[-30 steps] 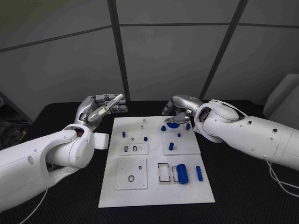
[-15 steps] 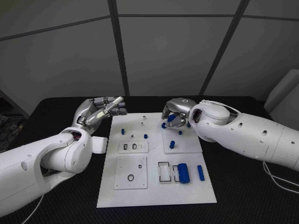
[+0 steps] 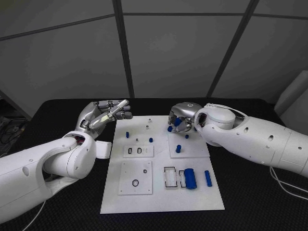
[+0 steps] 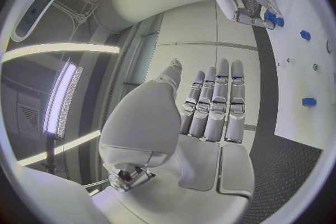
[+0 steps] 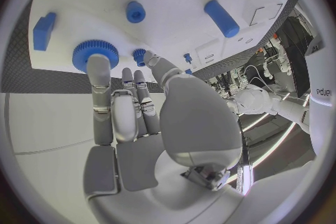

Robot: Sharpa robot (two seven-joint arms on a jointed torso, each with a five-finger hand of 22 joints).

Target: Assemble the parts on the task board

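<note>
— Where was the right hand point(image 3: 180, 120)?

— At the far end of the task board point(image 3: 161, 204), fingers pointing down. In the right wrist view one fingertip point(image 5: 97, 64) rested against the rim of a blue gear point(image 5: 95, 52) standing on the board. The other fingers lay loosely together beside it, closed round nothing.

— And the left hand point(image 3: 103, 113)?

— Raised off the board's far left corner, above the black table point(image 3: 64, 115). Its fingers point(image 4: 218, 102) lay straight, side by side, and it held nothing.

— The other parts?

— Small blue pegs point(image 3: 151, 140) stood at the board's middle. A blue cylinder point(image 3: 189, 177) and a slimmer blue pin point(image 3: 207, 178) lay side by side at its near right.
</note>
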